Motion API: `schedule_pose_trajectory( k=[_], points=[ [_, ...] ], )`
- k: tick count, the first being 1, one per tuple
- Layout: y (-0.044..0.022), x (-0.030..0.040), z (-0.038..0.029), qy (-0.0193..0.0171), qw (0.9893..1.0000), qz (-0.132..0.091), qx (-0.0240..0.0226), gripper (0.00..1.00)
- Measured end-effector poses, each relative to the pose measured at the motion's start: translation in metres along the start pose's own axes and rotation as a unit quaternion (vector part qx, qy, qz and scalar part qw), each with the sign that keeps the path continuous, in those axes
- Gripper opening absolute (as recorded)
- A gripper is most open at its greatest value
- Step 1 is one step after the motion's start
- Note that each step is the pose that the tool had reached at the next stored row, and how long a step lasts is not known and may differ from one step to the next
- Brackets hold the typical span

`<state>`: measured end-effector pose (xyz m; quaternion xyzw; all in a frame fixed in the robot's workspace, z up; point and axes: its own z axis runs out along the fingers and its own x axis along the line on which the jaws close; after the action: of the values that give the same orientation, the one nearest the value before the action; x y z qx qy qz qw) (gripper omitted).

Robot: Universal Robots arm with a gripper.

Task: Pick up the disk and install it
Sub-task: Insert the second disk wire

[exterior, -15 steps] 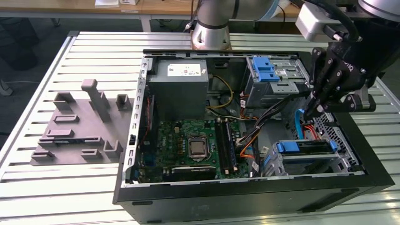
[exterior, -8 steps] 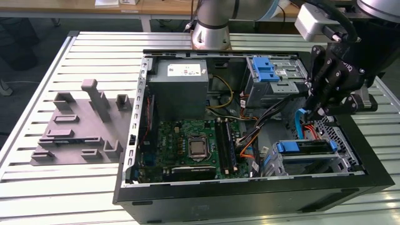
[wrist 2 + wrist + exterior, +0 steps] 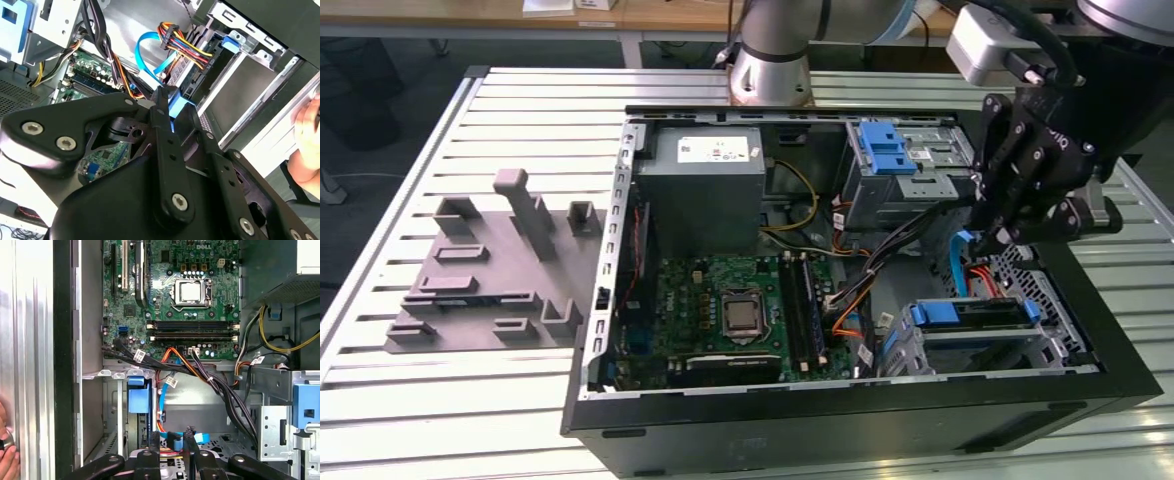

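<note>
My gripper (image 3: pixel 1003 238) hangs inside the open computer case (image 3: pixel 720 425), above the drive cage on the exterior view's right. My fingers (image 3: pixel 154 445) sit nearly closed, with a blue piece between the tips — what it is I cannot tell. The disk (image 3: pixel 974 318) sits in its bay just beside me, blue frame showing.

Exterior view high, oblique; both wrist views close, sharing motherboard (image 3: pixel 170 295).
</note>
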<state>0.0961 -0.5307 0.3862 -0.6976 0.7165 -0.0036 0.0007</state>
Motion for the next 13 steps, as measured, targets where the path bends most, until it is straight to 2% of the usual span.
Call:
schedule_pose_trajectory(
  k=[5,13],
  points=[
    [0.0002,-0.0033,0.0039,-0.0001,1.0,0.0,0.0007,0.32],
    [0.0004,-0.0047,0.0112,0.0001,1.0,0.0,0.0026,0.32]
  ],
)
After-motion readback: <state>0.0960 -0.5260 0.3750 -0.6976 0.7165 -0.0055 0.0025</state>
